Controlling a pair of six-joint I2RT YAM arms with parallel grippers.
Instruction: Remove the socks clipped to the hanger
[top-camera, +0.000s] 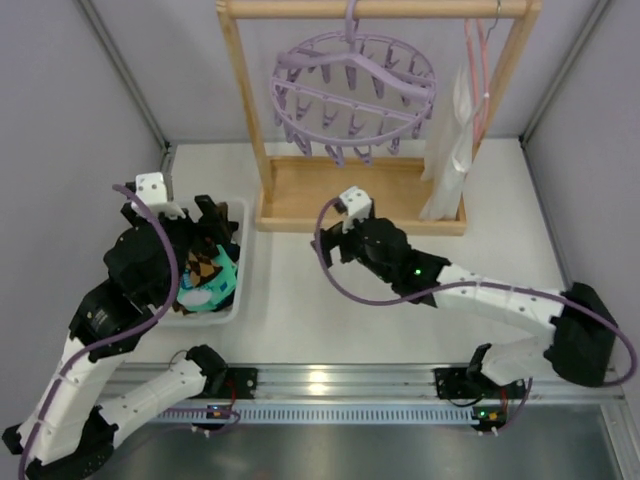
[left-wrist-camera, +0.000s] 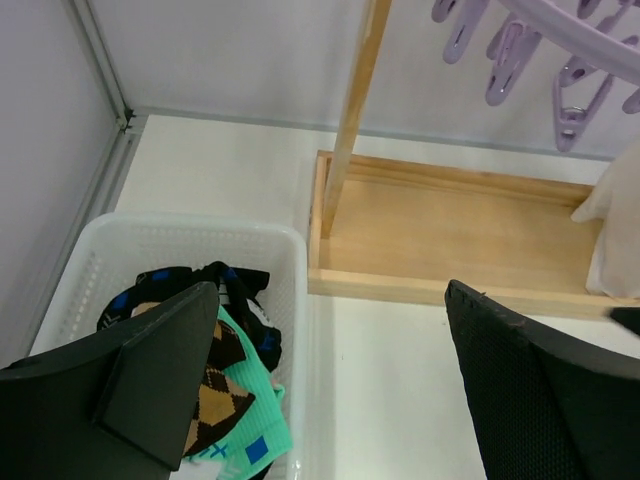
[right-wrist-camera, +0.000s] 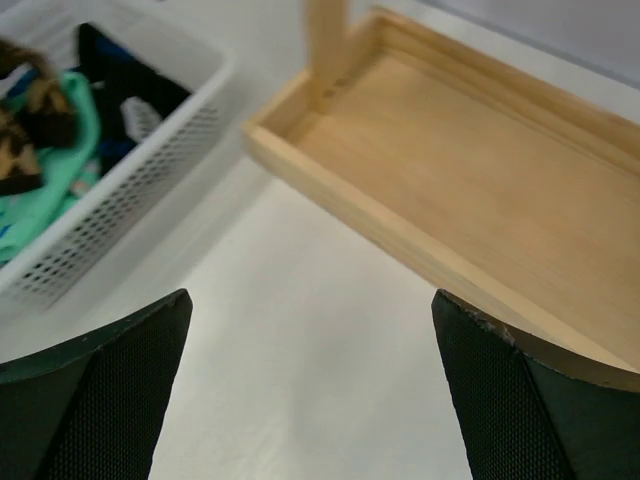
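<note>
1. Lavender ring hanger (top-camera: 352, 95) hangs by its hook from the top bar of a wooden rack (top-camera: 245, 110). Its pegs dangle above the rack's tray-like base (top-camera: 330, 190).
2. Socks (top-camera: 212, 278) lie heaped in a white perforated basket (top-camera: 241, 215) on the table (top-camera: 400, 340), left of the rack base and just beside it. All socks in view are in that basket.
3. Left wrist view: the heap shows a teal green sock (left-wrist-camera: 250, 415), a brown-black diamond check one (left-wrist-camera: 218, 400) and a black one with blue marks (left-wrist-camera: 240, 290). They sit toward the basket's near right corner.
4. Left gripper (left-wrist-camera: 330, 400) is spread wide and holds nothing. One finger (left-wrist-camera: 160, 370) is above the socks in the basket, the other above the bare table beside it. The finger does not touch the socks.
5. Right gripper (right-wrist-camera: 310, 400) is also spread wide and empty. It points at the white table just in front of the rack base, with the basket off to its left.
6. A thin pink wire hanger (top-camera: 480, 70) hangs at the right end of the same bar, with a white cloth or bag (top-camera: 455, 150) below it reaching the base.
</note>
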